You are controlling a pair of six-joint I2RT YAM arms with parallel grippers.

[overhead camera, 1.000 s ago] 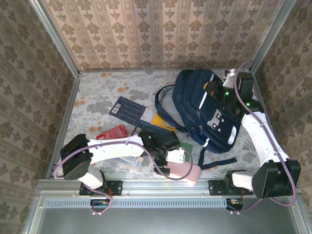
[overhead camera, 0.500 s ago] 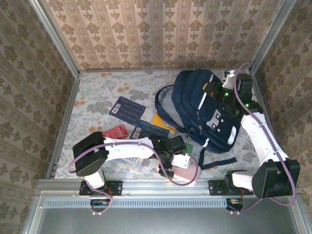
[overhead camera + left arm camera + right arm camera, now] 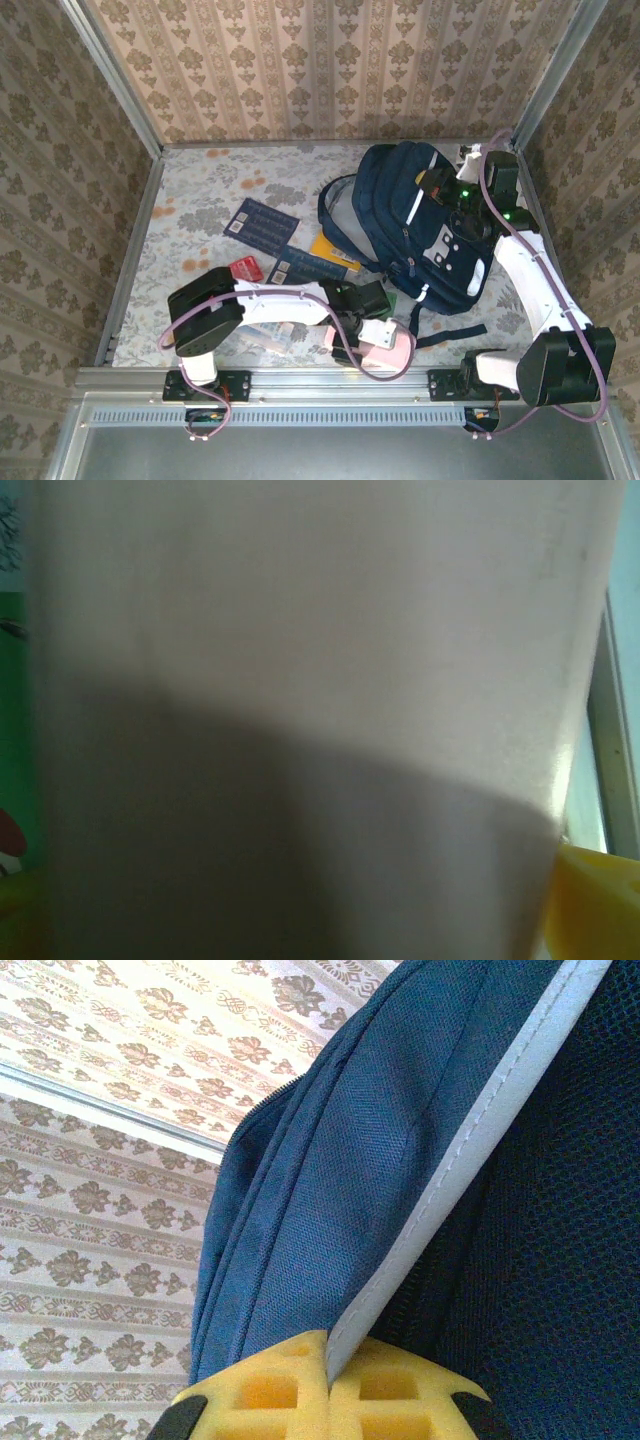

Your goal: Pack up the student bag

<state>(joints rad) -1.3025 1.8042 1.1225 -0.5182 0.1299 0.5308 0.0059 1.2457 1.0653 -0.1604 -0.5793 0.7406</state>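
From above, the student bag lies far right on the table, with the right gripper at its top edge, probably steadying it. The left gripper meets a pink case, crowded by a strap and booklets. At the left wrist the pink surface is so close that I cannot tell the grip, while at the right wrist yellow pads pinch the bag's white stripe.

student bag navy blue, grey-white patch; white stripe running down between right gripper pads; pads yellow; case pale pink; tablecloth pale grey floral, orange blotches; wallpaper beige damask; packet red; book yellow
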